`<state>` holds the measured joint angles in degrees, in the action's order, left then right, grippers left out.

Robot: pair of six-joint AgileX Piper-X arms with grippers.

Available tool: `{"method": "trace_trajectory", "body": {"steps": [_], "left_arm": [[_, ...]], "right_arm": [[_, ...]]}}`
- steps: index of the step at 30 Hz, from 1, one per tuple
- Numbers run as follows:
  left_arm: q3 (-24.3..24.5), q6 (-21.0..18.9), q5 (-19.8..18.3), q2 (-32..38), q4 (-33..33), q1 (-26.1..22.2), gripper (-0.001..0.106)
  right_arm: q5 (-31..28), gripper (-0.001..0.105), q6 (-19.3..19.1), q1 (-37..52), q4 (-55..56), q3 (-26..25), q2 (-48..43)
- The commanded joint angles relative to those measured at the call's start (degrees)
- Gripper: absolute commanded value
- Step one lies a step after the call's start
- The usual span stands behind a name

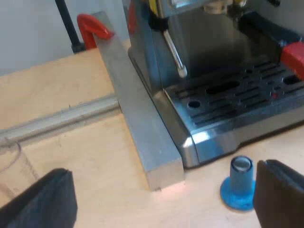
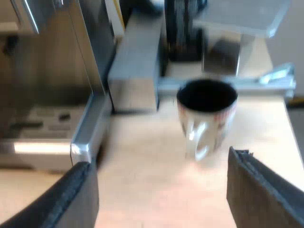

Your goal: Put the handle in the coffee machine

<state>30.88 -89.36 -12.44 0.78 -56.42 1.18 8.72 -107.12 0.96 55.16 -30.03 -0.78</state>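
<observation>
Left gripper (image 1: pixel 161 194), fingers apart and empty, hangs before the espresso machine (image 1: pixel 204 47), near the blue tamper (image 1: pixel 239 184). The red-ended handle (image 1: pixel 275 40) sits at the machine's front, above the drip tray (image 1: pixel 228 107) and well apart from both grippers. Right gripper (image 2: pixel 159 185), also apart and empty, faces the mug (image 2: pixel 206 111) beside the machine. Insertion appears done; the next move is probably only to check the lock.

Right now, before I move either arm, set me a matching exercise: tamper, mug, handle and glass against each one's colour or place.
1 tamper
2 mug
3 handle
4 glass

A red end, over the drip tray
B see-through, on the table
C blue, by the machine corner
D pale outside, dark inside

Pairs: 1-C, 2-D, 3-A, 4-B
</observation>
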Motion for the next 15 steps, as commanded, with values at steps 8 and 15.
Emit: {"method": "trace_trajectory", "body": {"steps": [8, 15], "left_arm": [[-3.0, -0.6, 0.3, 7.6, 1.4, -0.1, 0.078], [-3.0, -0.6, 0.3, 7.6, 1.3, -0.1, 0.078]], "right_arm": [[0.6, 0.061, -0.6, 0.0, 2.1, 0.7, -2.2], [0.4, 0.061, -0.6, 0.0, 2.1, 0.7, -2.2]]}}
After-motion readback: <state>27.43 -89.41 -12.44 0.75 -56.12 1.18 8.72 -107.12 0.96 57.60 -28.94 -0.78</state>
